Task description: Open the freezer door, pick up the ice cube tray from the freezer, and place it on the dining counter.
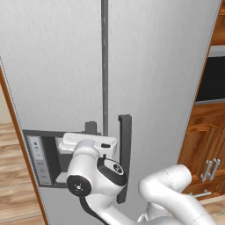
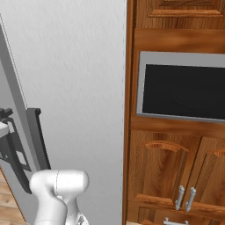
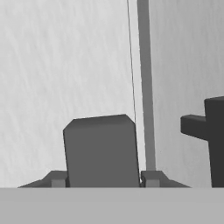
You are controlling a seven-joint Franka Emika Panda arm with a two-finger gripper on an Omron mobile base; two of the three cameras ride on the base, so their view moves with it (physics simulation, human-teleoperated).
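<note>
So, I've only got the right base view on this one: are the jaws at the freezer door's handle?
Observer: Yes. In the hand view the handle stands between the two fingertips. I can't tell whether they press on it.
Operator: Is the door open at all?
Observer: Yes, slightly. In the left base view the freezer door stands slightly out from the plain door, with a dark gap between them.
Operator: Sure it's the correct door?
Observer: Yes, it carries the dispenser panel.
</note>
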